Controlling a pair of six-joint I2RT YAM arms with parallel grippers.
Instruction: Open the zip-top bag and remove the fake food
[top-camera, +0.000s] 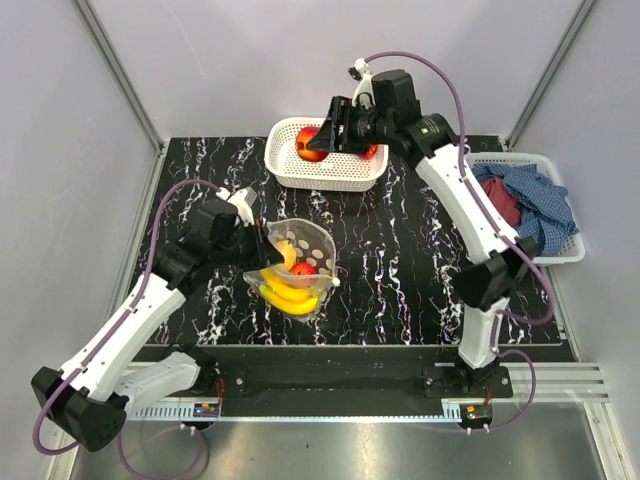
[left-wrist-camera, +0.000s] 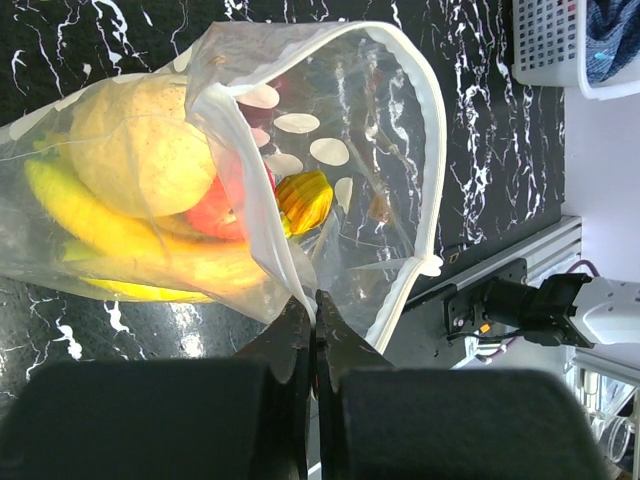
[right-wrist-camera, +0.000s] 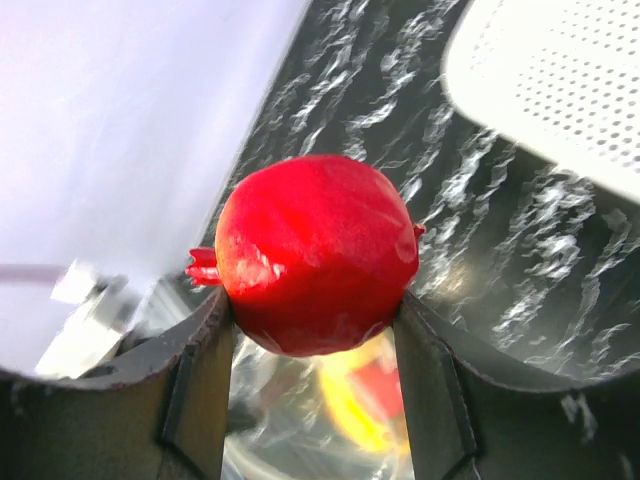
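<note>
The left arm (top-camera: 120, 335) and right arm (top-camera: 462, 200) are white tubes joined by black housings, each trailed by a looping purple cable (top-camera: 183, 186). The left gripper (left-wrist-camera: 316, 310) and right gripper (right-wrist-camera: 312, 310) have matte black fingers.

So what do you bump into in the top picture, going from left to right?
left arm → zip-top bag with fake food inside → white basket holding red and blue cloths

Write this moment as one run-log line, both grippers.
left gripper: shut on zip-top bag rim | right gripper: holds red fruit | bag: open, bananas inside
</note>
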